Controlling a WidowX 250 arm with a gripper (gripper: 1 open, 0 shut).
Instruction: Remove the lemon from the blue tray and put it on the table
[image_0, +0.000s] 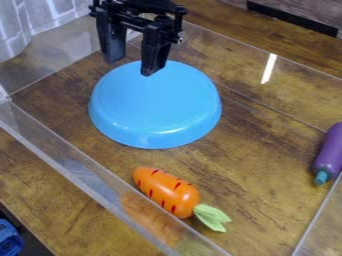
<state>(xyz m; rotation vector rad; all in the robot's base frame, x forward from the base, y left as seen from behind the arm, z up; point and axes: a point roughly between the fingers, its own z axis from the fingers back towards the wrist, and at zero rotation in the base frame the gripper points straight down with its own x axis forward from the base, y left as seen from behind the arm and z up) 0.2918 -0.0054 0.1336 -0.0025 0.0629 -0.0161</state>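
Claw (132, 64) hangs over the rear part of the blue tray (155, 108), its fingers wide apart, w/ nothing seen between them. The lemon is not visible, neither on the tray nor on the table (254, 150), so its place cannot be told. Toy carrot (167, 191) lies on the table near the tray, purple toy (329, 154) farther to the side. Whether the removal is done or still left, the view can't confirm; prob. lemon must be located 1st.

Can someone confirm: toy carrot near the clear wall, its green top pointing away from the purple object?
Top direction is wrong: the camera view shows the toy carrot near the clear wall, green top towards the purple object's side.
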